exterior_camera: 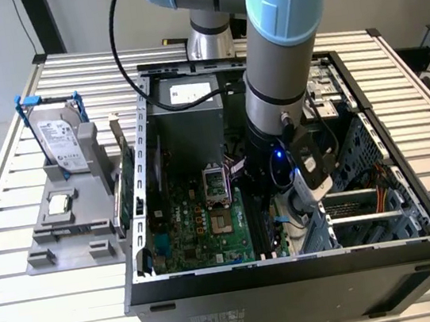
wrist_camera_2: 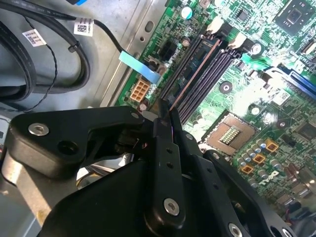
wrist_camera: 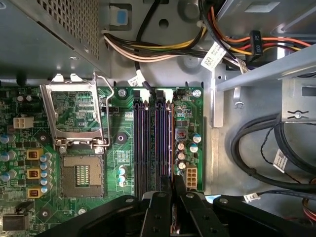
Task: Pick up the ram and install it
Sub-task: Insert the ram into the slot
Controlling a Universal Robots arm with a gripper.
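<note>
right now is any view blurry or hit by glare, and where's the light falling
Exterior view: evenly lit, with a small blue glow on the arm's wrist above the motherboard. Second wrist view: the hand sits close and dark, soft at its edges; the ram in the slot and the board behind are bright and sharp. First wrist view: the memory slots are crisp, with mild sheen on the metal case wall.

Robotics lab or test workshop. Slatted aluminium-profile worktable (exterior_camera: 44,313) carries an open black desktop computer case (exterior_camera: 295,278), lying on its side with the green motherboard (exterior_camera: 200,227) exposed. Grey moulded parts fixture (exterior_camera: 72,229) beside it holds a silver hard drive (exterior_camera: 60,139). Pale-blue-jointed industrial robot arm (exterior_camera: 278,40) reaches into the case.
</note>
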